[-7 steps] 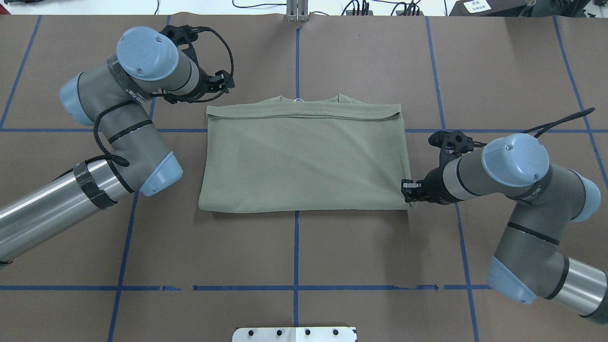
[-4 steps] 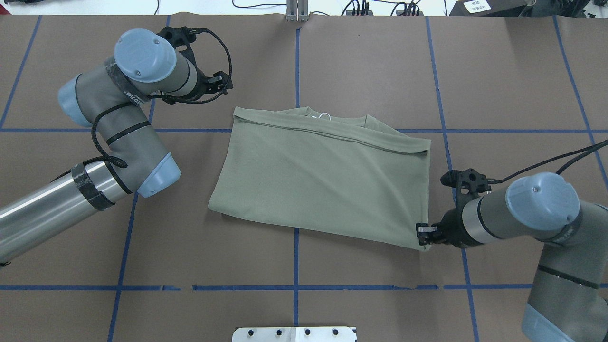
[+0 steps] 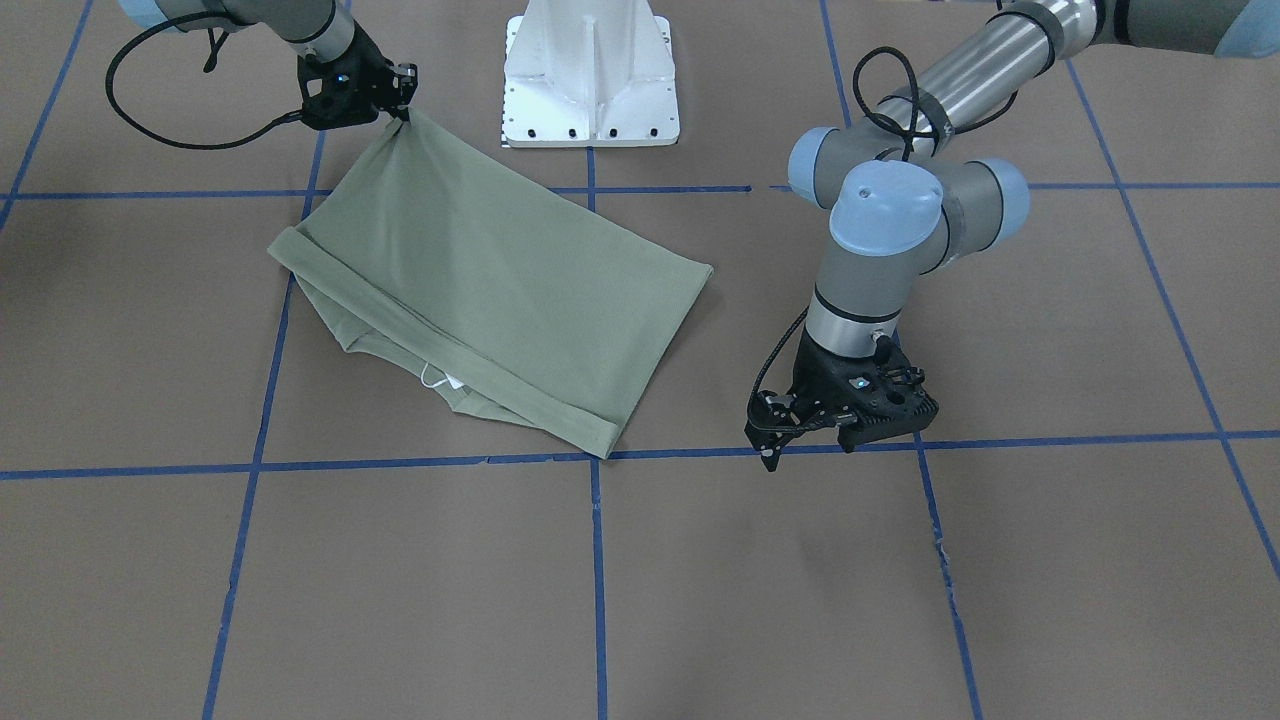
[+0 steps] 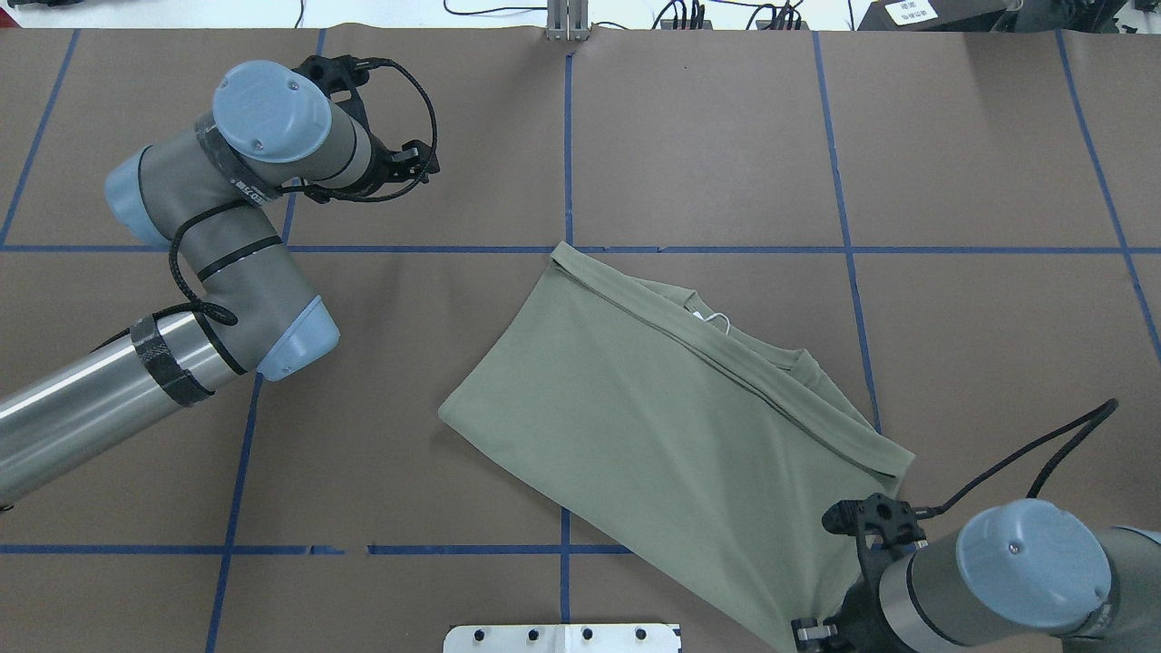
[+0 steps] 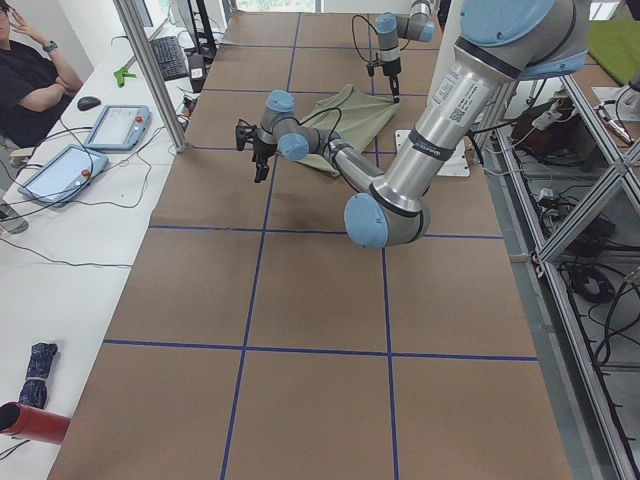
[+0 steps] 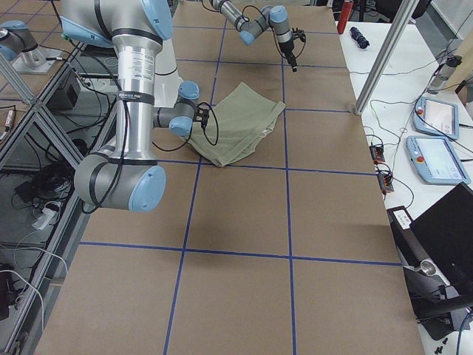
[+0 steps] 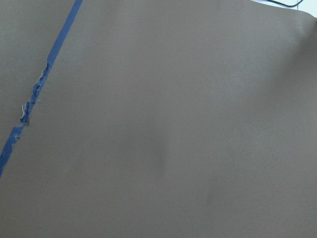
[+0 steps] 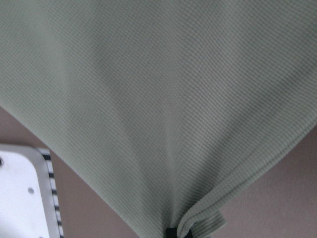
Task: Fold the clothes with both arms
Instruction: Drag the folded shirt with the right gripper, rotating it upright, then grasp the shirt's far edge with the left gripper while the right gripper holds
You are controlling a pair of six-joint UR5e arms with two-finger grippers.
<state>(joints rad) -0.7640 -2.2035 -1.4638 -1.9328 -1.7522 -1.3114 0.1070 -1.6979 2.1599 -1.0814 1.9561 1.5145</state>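
Observation:
The olive-green shirt (image 4: 671,426) lies folded into a rectangle, turned diagonally on the brown table, with its white hang tag (image 4: 717,317) at the collar. It also shows in the front view (image 3: 480,290). My right gripper (image 4: 812,632) is shut on the shirt's near right corner, close to the base plate. In the front view the right gripper (image 3: 398,100) holds that corner slightly raised. The right wrist view shows the knit fabric (image 8: 158,99) bunching into the jaws. My left gripper (image 4: 422,161) is open and empty, over bare table far to the shirt's left; it also shows in the front view (image 3: 770,455).
The white pedestal base (image 3: 590,90) stands at the table's near edge, next to the held corner; its plate shows in the overhead view (image 4: 562,638). Blue tape lines (image 4: 566,136) grid the brown table. Tablets and cables (image 6: 436,140) lie on a side bench.
My right gripper has pulled the shirt's corner toward the robot's base and to the right. The whole shirt slid and turned diagonal. The left arm has barely moved.

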